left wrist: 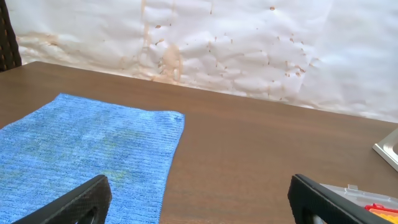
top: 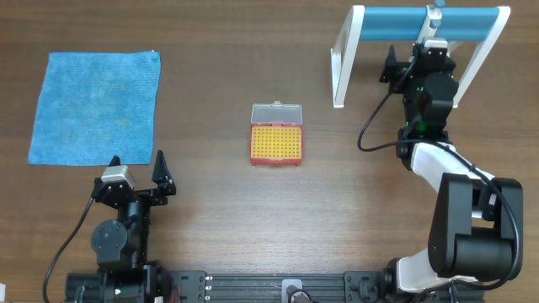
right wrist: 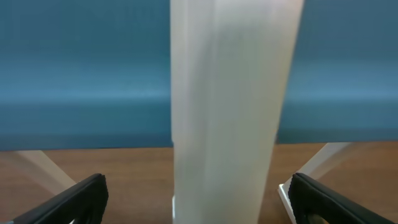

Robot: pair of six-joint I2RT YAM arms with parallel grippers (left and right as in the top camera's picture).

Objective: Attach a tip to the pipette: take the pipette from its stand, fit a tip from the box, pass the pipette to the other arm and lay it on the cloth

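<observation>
The white pipette point(right wrist: 230, 106) hangs upright from the blue bar point(right wrist: 81, 68) of its white stand point(top: 345, 59) at the back right. My right gripper point(top: 421, 52) is up against the stand, open, with one finger on either side of the pipette body and a gap to each; in the right wrist view the gripper point(right wrist: 196, 199) straddles it. The tip box point(top: 276, 135), lid open over yellow tips, sits mid-table. The blue cloth point(top: 95, 108) lies flat at the left. My left gripper point(top: 137, 160) stands open and holds nothing, just in front of the cloth point(left wrist: 81, 149).
The stand's blue bar point(top: 396, 23) spans the back right corner on slanted white legs. A white wall point(left wrist: 249, 43) rises behind the table's far edge. Bare wood lies between the cloth and the tip box point(left wrist: 367, 202).
</observation>
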